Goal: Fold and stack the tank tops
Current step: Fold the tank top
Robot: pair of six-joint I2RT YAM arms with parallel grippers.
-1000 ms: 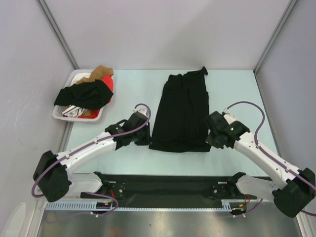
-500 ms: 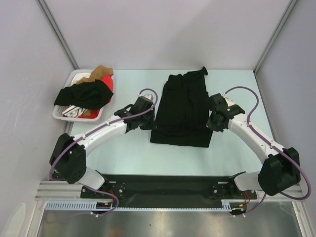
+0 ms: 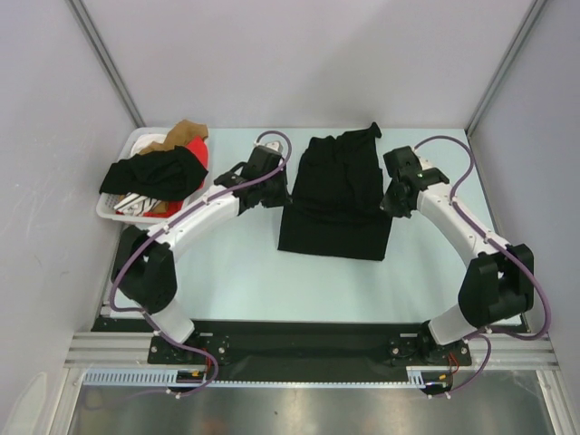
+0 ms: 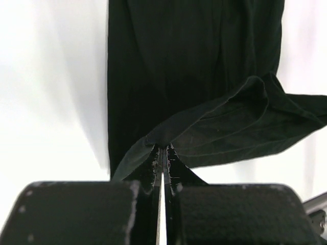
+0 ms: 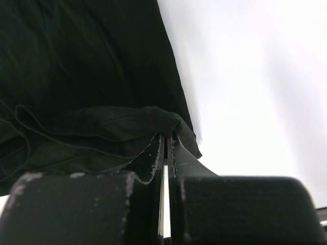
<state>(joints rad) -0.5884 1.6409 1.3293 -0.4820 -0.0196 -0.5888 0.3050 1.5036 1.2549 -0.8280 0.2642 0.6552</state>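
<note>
The black tank top lies lengthwise in the middle of the pale table, straps toward the far wall, its near part doubled back over itself. The first fold looks to be under way but not laid flat. The left gripper is clamped on the garment's left hem corner and the right gripper on the right; each wrist view shows the jaws pressed together with a pinch of black cloth between them and the hem sagging in a loose drape.

Nothing is stacked yet. The red tank top shows only as a sliver in the white basket at the far left, under a heap of other clothes.

Both arms bow outward from their bases, elbows wide, and curve in, so the wrists flank the garment about midway along its length.
</note>
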